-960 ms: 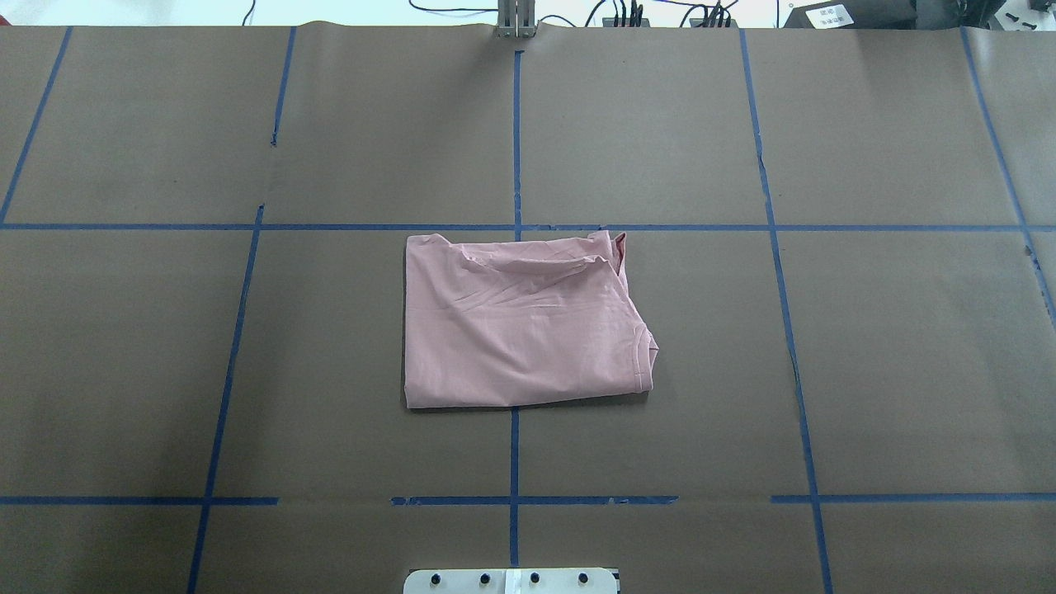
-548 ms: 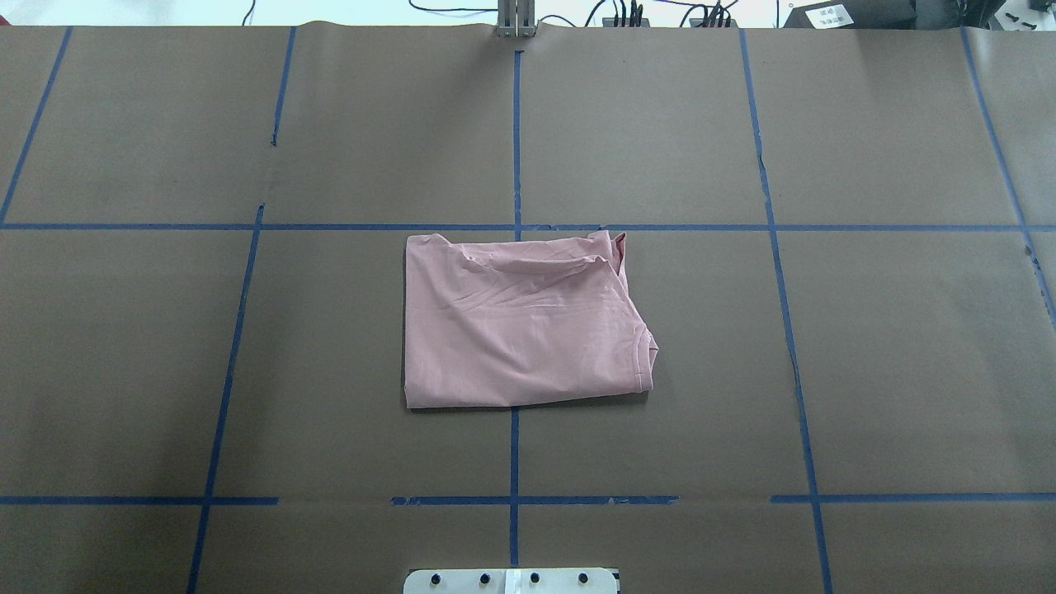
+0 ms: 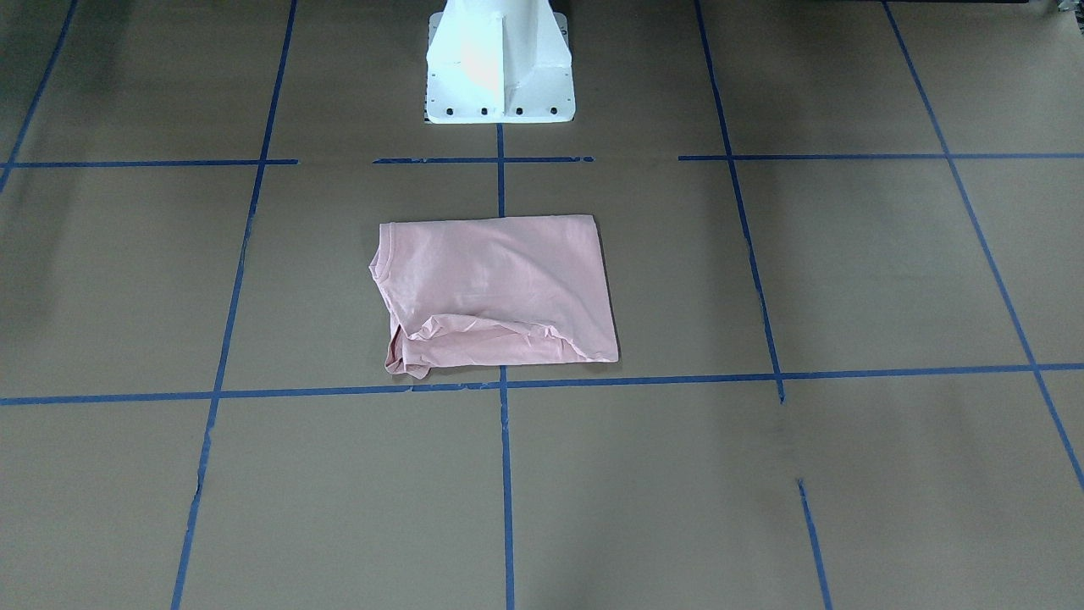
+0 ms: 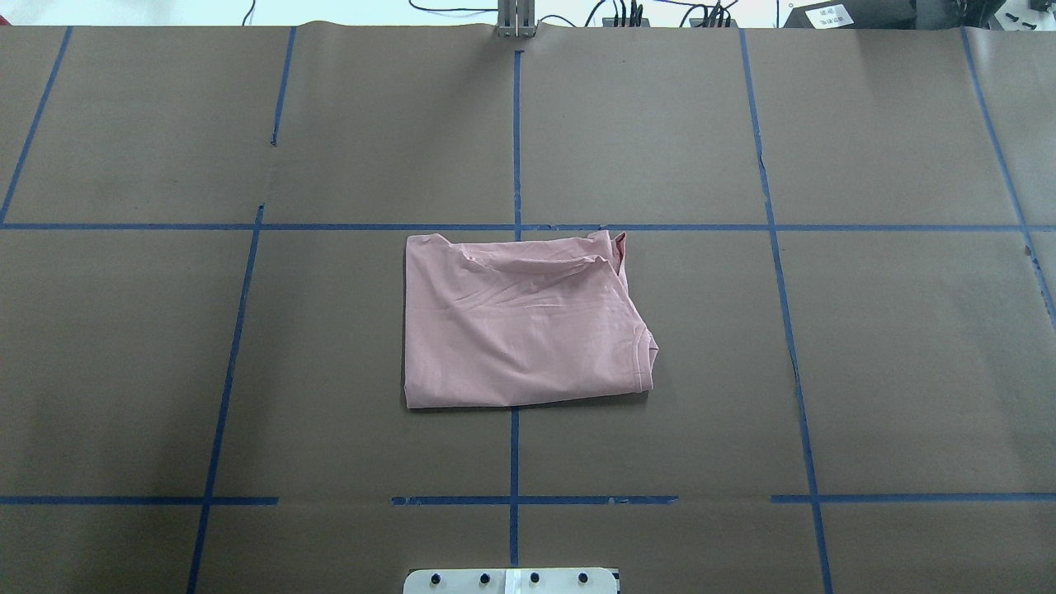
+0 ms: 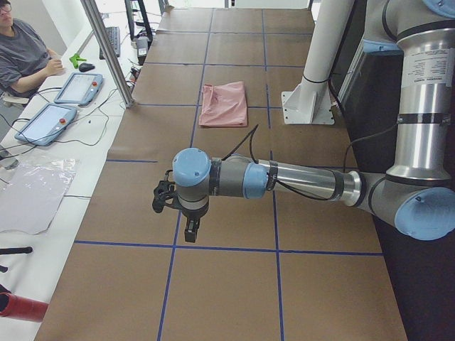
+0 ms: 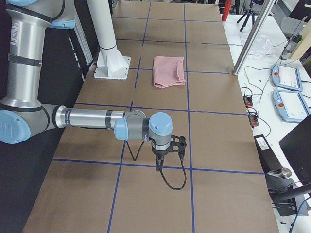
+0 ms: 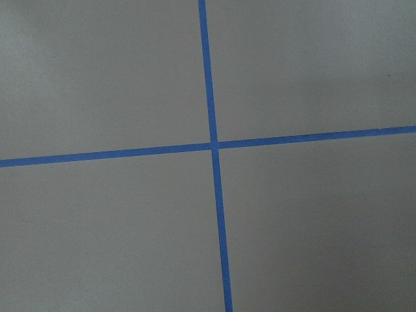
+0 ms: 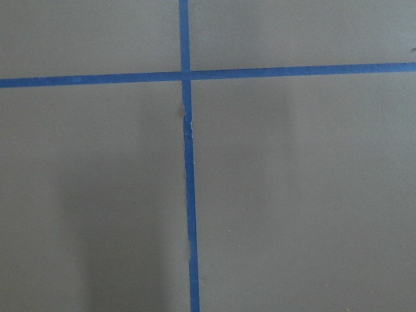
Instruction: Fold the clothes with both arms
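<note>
- One pale pink T-shirt [image 4: 520,322], folded to a rough rectangle, lay flat at the middle of the brown paper-covered table [image 4: 907,346]. It sat just in front of the white pedestal base [image 3: 498,59] and across the centre blue tape line [image 4: 515,124].
- Plain pink cloth faced up. The edge farthest from the robot was rumpled, and a stitched hem showed on the overhead view's right side.
- One left arm [image 5: 284,181] reached out level over the table's left end, well apart from the T-shirt. Its left gripper [image 5: 190,231] pointed down above the paper. Whether the fingers stood spread or closed could not be told.
- One right arm [image 6: 92,119] reached out level over the table's right end, also well apart from the T-shirt. Its right gripper [image 6: 160,162] pointed down. Finger spread could not be told.
- Two wrist views each showed brown paper with a crossing of blue tape.
- One seated operator [image 5: 21,53] was at the side bench, near two tablets [image 5: 78,87].
</note>
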Motion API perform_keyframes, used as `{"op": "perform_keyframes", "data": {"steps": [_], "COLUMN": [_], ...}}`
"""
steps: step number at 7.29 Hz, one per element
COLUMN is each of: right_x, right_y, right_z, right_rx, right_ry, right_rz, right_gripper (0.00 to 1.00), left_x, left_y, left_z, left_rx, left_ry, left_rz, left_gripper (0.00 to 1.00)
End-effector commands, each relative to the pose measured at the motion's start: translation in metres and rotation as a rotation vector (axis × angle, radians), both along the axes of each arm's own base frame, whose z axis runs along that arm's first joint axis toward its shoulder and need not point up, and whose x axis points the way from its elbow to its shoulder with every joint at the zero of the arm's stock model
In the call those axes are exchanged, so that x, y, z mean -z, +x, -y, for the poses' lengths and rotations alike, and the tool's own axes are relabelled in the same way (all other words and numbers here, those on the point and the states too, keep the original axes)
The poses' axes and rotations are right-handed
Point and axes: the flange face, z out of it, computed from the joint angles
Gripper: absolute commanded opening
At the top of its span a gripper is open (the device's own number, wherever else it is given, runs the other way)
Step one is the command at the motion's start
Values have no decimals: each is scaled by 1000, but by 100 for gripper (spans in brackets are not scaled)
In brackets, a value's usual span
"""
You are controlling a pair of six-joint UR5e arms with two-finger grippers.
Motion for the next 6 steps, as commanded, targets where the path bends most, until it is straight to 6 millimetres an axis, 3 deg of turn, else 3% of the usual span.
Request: {"op": "perform_keyframes", "data": {"steps": [1,3,6], "right_x": [-2,-6,-6], "right_y": [0,0,0], "right_z": [-1,-5,-5], "right_rx": [0,0,0], "right_ry": [-8,-17,-16], "right_rz": [1,1,1], "right_gripper": [100,100,100], "left_x": [-17,-33,-29], "left_y": [1,2,2], "left_z": [-9,-20,-19], "left_rx": [-3,-3,-3], "left_ry": [-34,-65,-59], "left_rz": [-2,-4,-4], "left_gripper": [100,100,100]}}
